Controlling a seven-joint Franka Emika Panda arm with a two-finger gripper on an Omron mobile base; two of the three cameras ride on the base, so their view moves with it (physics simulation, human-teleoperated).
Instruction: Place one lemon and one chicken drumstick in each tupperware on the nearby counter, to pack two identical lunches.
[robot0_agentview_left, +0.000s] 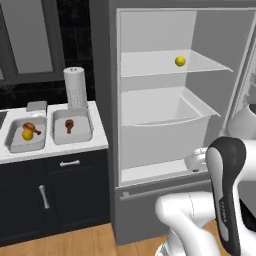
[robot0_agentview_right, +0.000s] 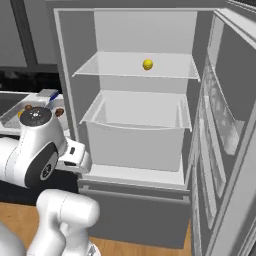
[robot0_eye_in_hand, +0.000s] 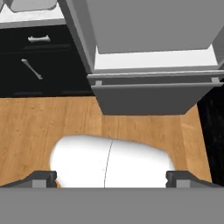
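Left base view: surface (robot0_agentview_left: 55, 149) holds left tub (robot0_agentview_left: 26, 134) with lemon (robot0_agentview_left: 27, 134) and drumstick (robot0_agentview_left: 30, 126), right tub (robot0_agentview_left: 72, 126) with drumstick (robot0_agentview_left: 69, 125) only; second lemon (robot0_agentview_left: 180, 61) on fridge shelf (robot0_agentview_left: 150, 65); fingers (robot0_eye_in_hand: 42, 178) apart, empty.

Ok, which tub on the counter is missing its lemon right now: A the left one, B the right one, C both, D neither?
B: the right tub holds just a drumstick, the left tub has a drumstick and a lemon, and the other lemon sits on the fridge shelf.
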